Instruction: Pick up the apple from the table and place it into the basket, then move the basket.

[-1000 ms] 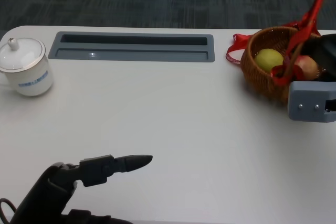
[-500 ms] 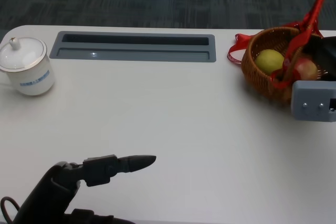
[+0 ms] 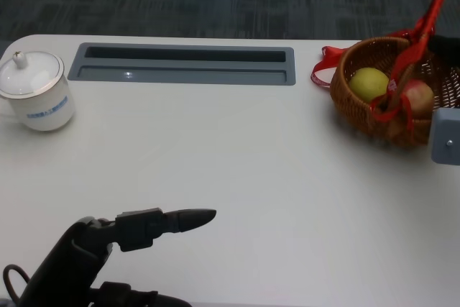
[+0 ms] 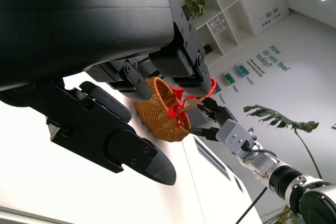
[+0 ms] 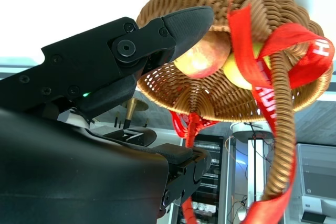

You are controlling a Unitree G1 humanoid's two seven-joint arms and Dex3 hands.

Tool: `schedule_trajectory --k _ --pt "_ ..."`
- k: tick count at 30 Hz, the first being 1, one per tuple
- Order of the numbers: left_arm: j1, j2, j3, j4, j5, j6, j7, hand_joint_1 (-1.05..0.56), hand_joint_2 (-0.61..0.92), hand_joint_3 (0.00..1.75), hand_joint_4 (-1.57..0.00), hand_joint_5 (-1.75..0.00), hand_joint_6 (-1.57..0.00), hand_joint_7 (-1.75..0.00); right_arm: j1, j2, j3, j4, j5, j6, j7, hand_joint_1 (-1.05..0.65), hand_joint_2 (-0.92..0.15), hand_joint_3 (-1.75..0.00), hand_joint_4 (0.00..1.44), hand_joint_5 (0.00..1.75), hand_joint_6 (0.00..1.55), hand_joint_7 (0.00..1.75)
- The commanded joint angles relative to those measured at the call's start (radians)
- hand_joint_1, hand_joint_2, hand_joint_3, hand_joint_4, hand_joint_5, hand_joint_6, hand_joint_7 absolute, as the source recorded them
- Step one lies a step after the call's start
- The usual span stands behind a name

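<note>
The red apple [image 3: 419, 96] sits in the wicker basket [image 3: 374, 116] at 2 o'clock. The right hand [image 5: 157, 40] has let go; the left hand [image 3: 154, 222] holds nothing.

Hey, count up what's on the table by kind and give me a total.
Fruit: 2, a yellow-green one and a reddish apple, both in the basket
Wicker basket: 1
Lidded white cup: 1
Total: 4

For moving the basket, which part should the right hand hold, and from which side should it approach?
Probably the arched handle of the basket, approached from the robot's right, where the right hand already is. The handle rises above the two fruits, so fingers could close around it without touching them.
</note>
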Motion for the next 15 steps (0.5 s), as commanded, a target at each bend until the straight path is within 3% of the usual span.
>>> schedule_trajectory --k 1,8,15 --pt "-0.003 0.013 0.002 0.008 -0.008 -0.007 0.003 -0.52 0.73 0.00 -0.78 0.00 -0.73 0.00 0.022 -0.043 -0.028 -0.010 0.031 -0.021 -0.011 -1.00 -0.84 0.00 0.30 0.03 0.22 0.03" --pt "-0.006 0.018 0.000 0.010 -0.016 -0.013 -0.002 -0.52 0.72 0.00 -0.79 0.00 -0.73 0.00 0.055 -0.094 -0.063 -0.016 0.062 -0.057 -0.007 -0.95 -0.81 0.00 0.31 0.01 0.24 0.01" --pt "-0.009 0.019 -0.004 0.015 -0.018 -0.017 -0.003 -0.52 0.72 0.00 -0.79 0.00 -0.74 0.00 0.095 -0.155 -0.095 -0.061 0.091 -0.175 -0.011 -0.94 -0.81 0.00 0.30 0.00 0.23 0.00"
